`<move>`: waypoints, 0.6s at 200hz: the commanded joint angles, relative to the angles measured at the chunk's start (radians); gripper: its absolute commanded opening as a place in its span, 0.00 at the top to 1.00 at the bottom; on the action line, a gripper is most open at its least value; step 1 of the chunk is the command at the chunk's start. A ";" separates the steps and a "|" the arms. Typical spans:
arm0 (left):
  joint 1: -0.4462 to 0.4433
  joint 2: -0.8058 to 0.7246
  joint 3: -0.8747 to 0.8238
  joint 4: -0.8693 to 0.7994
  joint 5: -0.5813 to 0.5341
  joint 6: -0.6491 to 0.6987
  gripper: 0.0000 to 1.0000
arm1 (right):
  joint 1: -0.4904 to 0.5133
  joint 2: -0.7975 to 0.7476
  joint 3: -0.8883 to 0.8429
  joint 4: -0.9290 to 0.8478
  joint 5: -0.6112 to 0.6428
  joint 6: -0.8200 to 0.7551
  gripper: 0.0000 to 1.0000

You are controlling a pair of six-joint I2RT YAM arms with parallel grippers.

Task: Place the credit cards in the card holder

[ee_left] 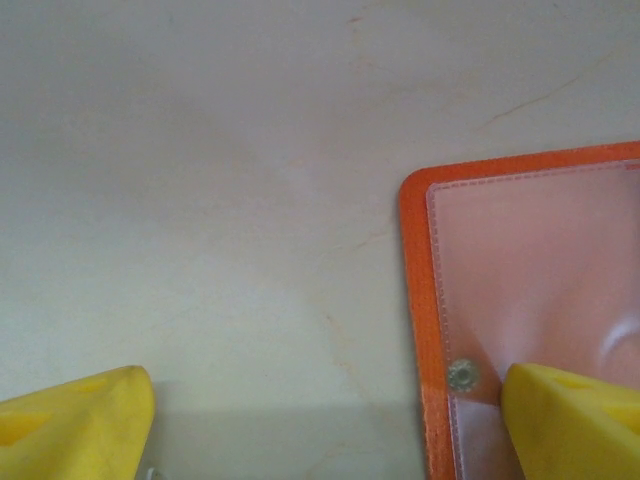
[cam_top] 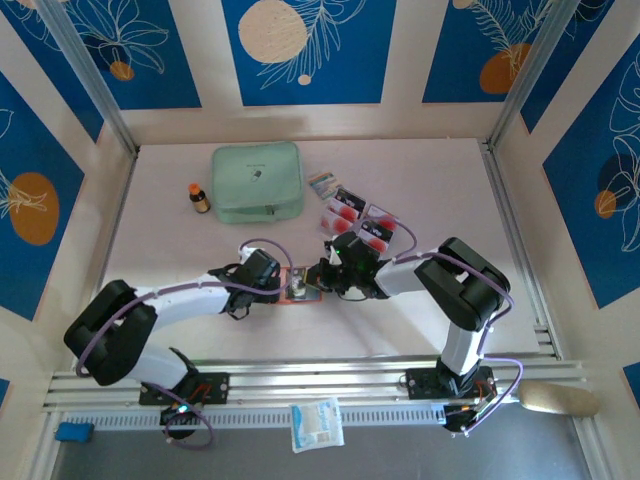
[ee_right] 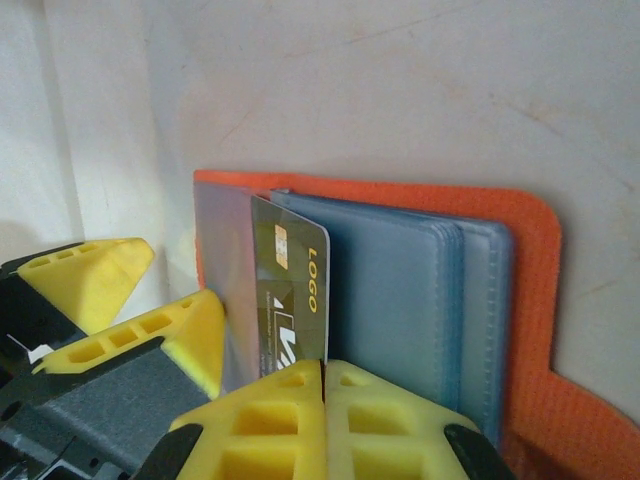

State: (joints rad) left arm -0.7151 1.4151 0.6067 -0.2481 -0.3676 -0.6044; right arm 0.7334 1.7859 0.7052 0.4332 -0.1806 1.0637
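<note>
Holder (cam_top: 303, 292): orange, lying open on surface (cam_top: 430, 180) at near centre, between the two claws. Blue-grey sleeves (ee_right: 400, 310) are sitting stacked inside it; whether any is already carrying a card cannot be told.

Left claw (ee_left: 325, 400): standing wide, gripping nothing. One finger (ee_left: 575, 420) is pressing on the holder's clear inner leaf beside the snap stud (ee_left: 462, 375); the other is sitting off the holder, over bare surface. Judged purpose: pinning the holder flat so it is not sliding while a card is going in.

Right claw (ee_right: 323, 375): pinching fully together on card (ee_right: 290, 290), gripping its near end. The card, dark face with a gold chip, is standing on edge with its far end between the clear leaf and the sleeve stack. It is probably being fed into a pocket; whether it is actually inside one is not showing.

Other cards (cam_top: 355, 215): lying clustered on the surface, far and right of the holder, waiting their turn. Their count is not clear.

Pouch (cam_top: 257, 182): mint green, lying closed at far centre, hiding any contents.

Bottle (cam_top: 200, 197): small, standing just left of the pouch.
</note>
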 commanded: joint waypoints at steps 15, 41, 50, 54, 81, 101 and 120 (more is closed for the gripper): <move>0.009 -0.063 0.013 -0.044 0.008 -0.012 0.10 | 0.014 0.017 0.010 -0.033 0.005 0.011 1.00; 0.009 -0.082 0.031 -0.075 -0.016 -0.006 0.09 | 0.014 0.007 0.003 -0.034 0.021 0.010 1.00; 0.011 -0.083 0.031 -0.081 -0.020 -0.007 0.09 | 0.015 0.004 0.001 -0.031 0.026 0.010 1.00; 0.010 -0.082 0.032 -0.081 -0.021 -0.006 0.09 | 0.015 0.002 -0.001 -0.030 0.030 0.011 1.00; 0.011 -0.069 0.020 -0.088 -0.024 -0.018 0.09 | 0.015 -0.006 -0.006 -0.026 0.047 0.013 1.00; 0.011 -0.059 0.008 -0.094 -0.029 -0.035 0.10 | 0.016 -0.008 -0.001 -0.030 0.043 0.012 1.00; 0.010 -0.051 -0.005 -0.095 -0.032 -0.049 0.10 | 0.021 -0.020 -0.012 -0.035 0.070 0.022 1.00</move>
State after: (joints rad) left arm -0.7143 1.3502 0.6159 -0.3092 -0.3756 -0.6220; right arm 0.7422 1.7855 0.7048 0.4332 -0.1566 1.0740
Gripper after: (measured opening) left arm 0.904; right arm 0.060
